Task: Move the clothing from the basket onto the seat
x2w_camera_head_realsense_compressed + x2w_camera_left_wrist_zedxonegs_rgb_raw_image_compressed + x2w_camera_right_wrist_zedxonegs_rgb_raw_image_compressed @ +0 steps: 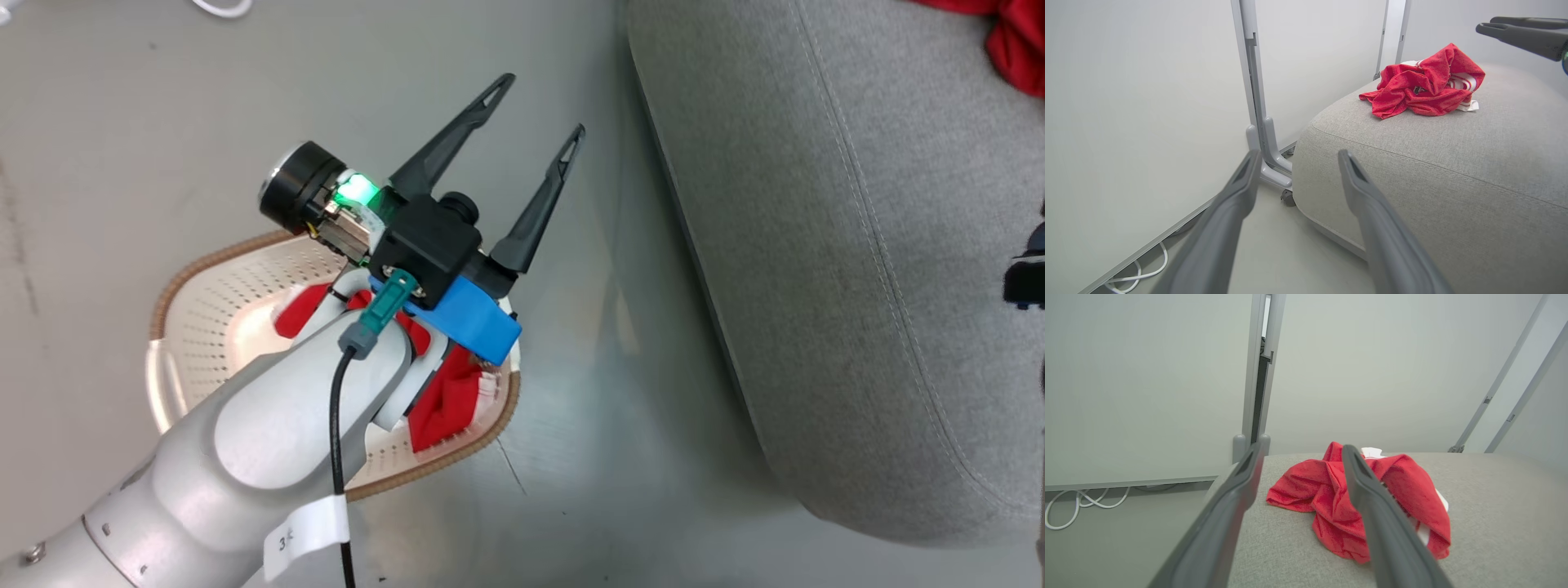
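Observation:
The cream perforated basket (193, 282) with its brown woven rim stands on the floor at the lower left. One red garment (445, 404) with white trim lies in it, partly hidden under my left arm. My left gripper (542, 104) hangs open above the basket's far rim, fingers aimed toward the grey seat (841, 245), nothing between them. The other red garment (1421, 81) lies crumpled on the seat (1453, 171), white stripes showing. My right gripper (1304, 449) stands open just over the seat (1494, 506), short of that garment (1331, 498), holding nothing.
White partition panels on grey metal posts (1253, 90) with castor feet stand behind the seat. White cables (1077, 502) lie on the floor along the panels. Bare grey floor (596, 457) separates basket and seat. My right gripper's fingers (1523, 34) reach in over the seat.

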Controlling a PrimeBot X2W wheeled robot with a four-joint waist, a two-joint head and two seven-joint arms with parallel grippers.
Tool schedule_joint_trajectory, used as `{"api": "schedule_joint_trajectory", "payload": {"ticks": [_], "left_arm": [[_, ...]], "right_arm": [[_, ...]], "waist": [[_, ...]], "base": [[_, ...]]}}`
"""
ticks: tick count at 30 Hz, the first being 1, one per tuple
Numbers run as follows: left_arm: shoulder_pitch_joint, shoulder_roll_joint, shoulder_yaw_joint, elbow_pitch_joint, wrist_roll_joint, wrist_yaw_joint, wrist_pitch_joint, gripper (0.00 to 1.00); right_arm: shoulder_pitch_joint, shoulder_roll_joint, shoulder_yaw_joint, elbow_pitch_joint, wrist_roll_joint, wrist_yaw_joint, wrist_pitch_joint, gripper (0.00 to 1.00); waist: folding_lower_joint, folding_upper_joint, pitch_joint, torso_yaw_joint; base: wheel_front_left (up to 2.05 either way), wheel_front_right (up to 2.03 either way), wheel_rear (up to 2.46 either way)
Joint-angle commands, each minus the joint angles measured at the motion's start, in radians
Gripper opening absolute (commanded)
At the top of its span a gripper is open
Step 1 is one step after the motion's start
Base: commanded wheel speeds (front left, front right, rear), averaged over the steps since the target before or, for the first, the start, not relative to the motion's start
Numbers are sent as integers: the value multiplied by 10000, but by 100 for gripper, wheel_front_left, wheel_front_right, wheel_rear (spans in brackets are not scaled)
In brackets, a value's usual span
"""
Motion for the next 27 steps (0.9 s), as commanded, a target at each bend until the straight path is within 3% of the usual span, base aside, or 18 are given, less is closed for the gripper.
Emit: {"api": "schedule_joint_trajectory", "payload": {"ticks": [1,12,27], "left_arm": [[164,-42,205,-35,5,60,-55,100],[2142,-579,2831,-375,848,-48,-58,100],[5071,-1395,6116,-516,2149,-972,-53,100]], "right_arm": [[216,49,115,-96,60,1,-35,100],[961,351,2082,-721,-194,1,-35,100],[2643,1003,3254,-1079,25,1,-35,100]], "waist": [[1,0,-541,428],[1,0,-2047,1536],[1,0,-3931,2336]], "base": [[0,0,0],[0,0,0],[0,0,0]]}}
